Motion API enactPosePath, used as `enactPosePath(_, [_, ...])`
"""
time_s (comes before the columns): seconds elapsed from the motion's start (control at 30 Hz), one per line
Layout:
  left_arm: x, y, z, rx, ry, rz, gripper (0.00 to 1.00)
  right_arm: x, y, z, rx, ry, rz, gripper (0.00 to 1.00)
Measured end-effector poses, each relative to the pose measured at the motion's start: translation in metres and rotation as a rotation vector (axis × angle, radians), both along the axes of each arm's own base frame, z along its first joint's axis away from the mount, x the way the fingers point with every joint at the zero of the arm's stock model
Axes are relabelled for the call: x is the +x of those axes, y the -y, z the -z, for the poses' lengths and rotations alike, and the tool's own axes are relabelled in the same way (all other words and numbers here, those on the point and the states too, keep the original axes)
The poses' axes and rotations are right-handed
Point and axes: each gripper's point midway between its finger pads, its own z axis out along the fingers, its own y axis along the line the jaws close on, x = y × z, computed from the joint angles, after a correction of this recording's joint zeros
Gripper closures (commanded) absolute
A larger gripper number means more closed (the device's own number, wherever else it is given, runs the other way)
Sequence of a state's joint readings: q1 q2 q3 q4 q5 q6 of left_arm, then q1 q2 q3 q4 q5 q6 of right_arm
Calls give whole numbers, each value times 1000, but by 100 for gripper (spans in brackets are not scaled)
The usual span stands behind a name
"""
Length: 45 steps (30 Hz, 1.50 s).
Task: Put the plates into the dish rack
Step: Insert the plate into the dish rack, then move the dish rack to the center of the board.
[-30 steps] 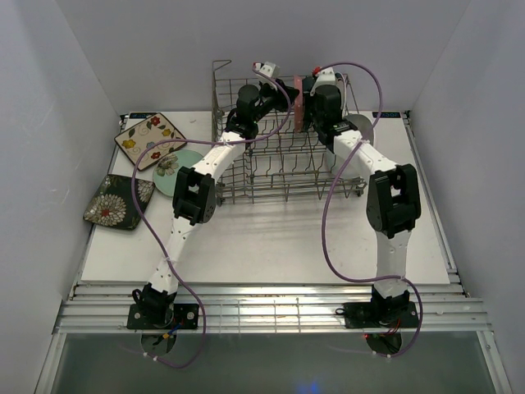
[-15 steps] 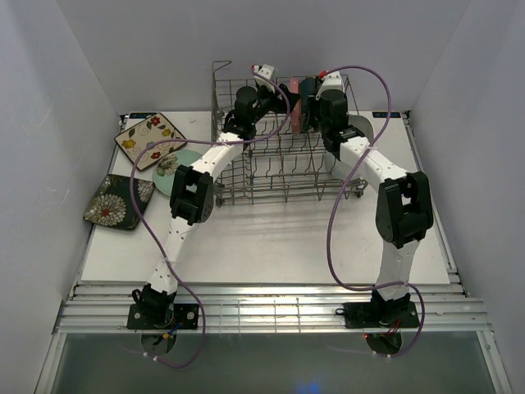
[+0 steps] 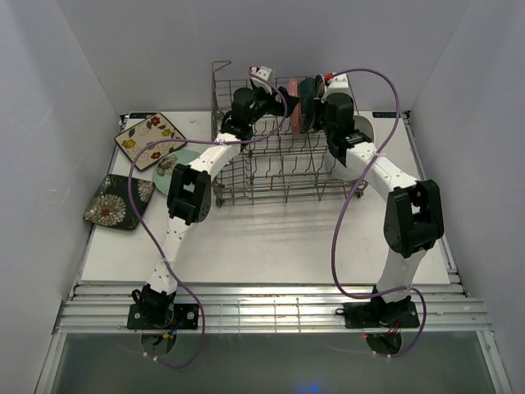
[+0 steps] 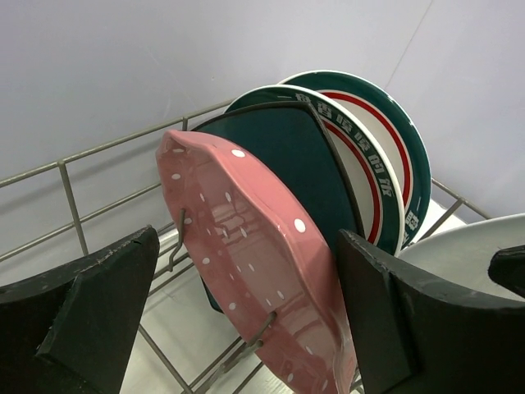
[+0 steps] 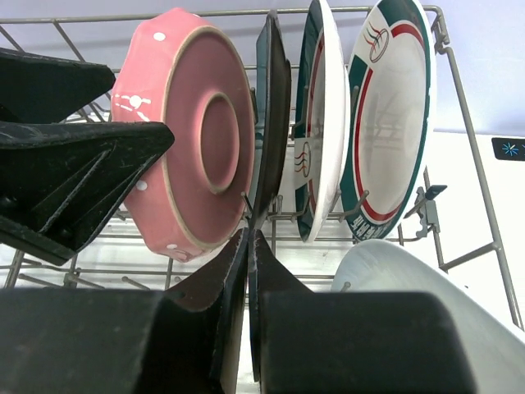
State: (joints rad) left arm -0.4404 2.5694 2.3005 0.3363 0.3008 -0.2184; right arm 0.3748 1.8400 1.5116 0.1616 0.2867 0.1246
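The dish rack stands at the back of the table. Upright in its tines are a pink dotted plate, a dark teal square plate and two teal-and-red-rimmed round plates. A white plate leans at the rack's right end. My left gripper is open, one finger on each side of the pink plate, with gaps on both sides. My right gripper is shut and empty, just in front of the dark teal plate.
On the table left of the rack lie a cream floral square plate, a mint round plate and a dark floral square plate. Grey walls close in on the left, back and right.
My left gripper has opened and let go of the pink dotted plate, which stays in the tines. My right arm's elbow has swung out to the right.
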Motion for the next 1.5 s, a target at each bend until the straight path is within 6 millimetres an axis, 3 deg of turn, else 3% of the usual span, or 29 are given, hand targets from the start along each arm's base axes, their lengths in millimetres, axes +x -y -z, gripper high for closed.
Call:
enactPosePath(0.57, [-20,1,10,11,-50,68,2,-10,4,7,-5,-15,-1,92])
enactPosePath(0.8, [-41,-3,10,22,-104,105,2,-13,4,11,-7,-26,-6,92])
enactPosePath(0.93, [-57,-8,-3,28,-113,120,2,-14,4,8,-2,-20,-11,92])
enactPosePath(1.33, [-111,-34,-65,36,-65,155,2,-31,6,6,2,-29,-33,91])
enactPosePath(1.5, [-133,-50,-97,82,-57,135,2,-48,4,-8,19,-13,-78,77])
